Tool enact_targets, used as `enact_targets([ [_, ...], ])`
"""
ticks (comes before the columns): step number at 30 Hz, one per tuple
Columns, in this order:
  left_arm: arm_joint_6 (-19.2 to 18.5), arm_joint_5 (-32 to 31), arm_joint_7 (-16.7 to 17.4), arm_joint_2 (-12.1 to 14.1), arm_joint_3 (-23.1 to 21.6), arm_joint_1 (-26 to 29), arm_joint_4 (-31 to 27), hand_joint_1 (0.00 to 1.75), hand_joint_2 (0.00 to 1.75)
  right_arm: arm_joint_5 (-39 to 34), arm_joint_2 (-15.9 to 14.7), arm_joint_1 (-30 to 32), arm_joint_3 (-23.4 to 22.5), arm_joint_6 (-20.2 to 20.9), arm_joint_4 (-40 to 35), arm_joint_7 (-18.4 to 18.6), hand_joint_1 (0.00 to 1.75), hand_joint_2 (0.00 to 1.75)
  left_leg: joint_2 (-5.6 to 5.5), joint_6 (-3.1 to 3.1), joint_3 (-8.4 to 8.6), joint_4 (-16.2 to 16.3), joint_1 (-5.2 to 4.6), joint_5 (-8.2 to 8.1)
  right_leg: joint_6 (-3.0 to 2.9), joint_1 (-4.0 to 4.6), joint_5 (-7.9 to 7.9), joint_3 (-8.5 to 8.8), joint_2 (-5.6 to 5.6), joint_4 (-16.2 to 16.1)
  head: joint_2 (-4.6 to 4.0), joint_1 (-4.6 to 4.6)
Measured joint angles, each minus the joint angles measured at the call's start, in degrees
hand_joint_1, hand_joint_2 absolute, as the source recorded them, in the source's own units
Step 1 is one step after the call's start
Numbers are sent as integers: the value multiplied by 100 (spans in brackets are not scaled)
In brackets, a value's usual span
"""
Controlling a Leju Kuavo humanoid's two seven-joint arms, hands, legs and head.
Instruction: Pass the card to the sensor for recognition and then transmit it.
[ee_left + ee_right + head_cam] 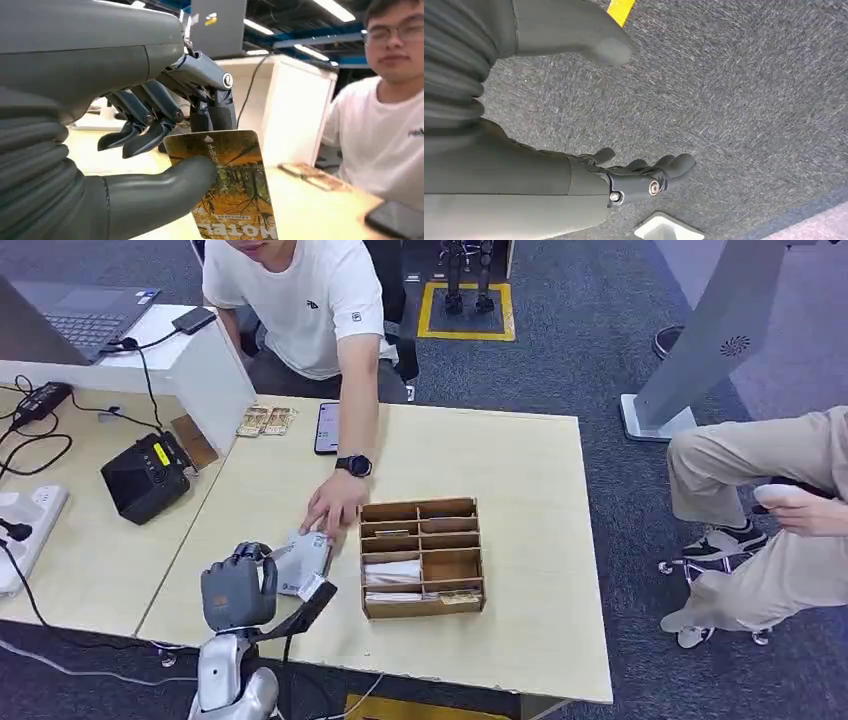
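My left hand (238,590) is raised over the table's near left corner and pinches a hotel card (231,186) between thumb and fingers (150,135). The card's face shows orange-yellow foliage. From the head view the pale sensor box lies by my left hand. A person's hand (333,506) rests on its far end. The black box (146,478) stands on the lower side table to the left. My right hand (634,180) hangs over grey carpet with fingers apart, holding nothing.
A wooden compartment box (422,555) with several cards stands right of my left hand. A phone (327,427) and loose cards (265,421) lie at the table's far edge. A laptop (85,315) and power strip (25,520) are left; another person (780,500) sits right.
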Motion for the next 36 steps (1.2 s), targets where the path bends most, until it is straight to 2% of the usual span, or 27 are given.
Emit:
enact_targets([
  [25,17,7,-35,105,-387,13,949,175,175,-30,-24,-17,-59,0,166,-136,0,175,-1,-1,6,0,0,0,-1,0,0,6,-1,0,0,4],
  [32,17,72,68,149,-529,-34,1091,175,175,-26,-37,-20,-59,0,234,-168,0,175,-1,-1,16,-2,0,0,-1,0,0,19,-3,0,0,4],
  [36,20,558,-217,149,-536,-25,1089,175,175,-4,-37,-19,-59,0,243,-114,0,175,-1,-1,20,-2,0,1,-1,0,0,22,-4,0,0,4],
])
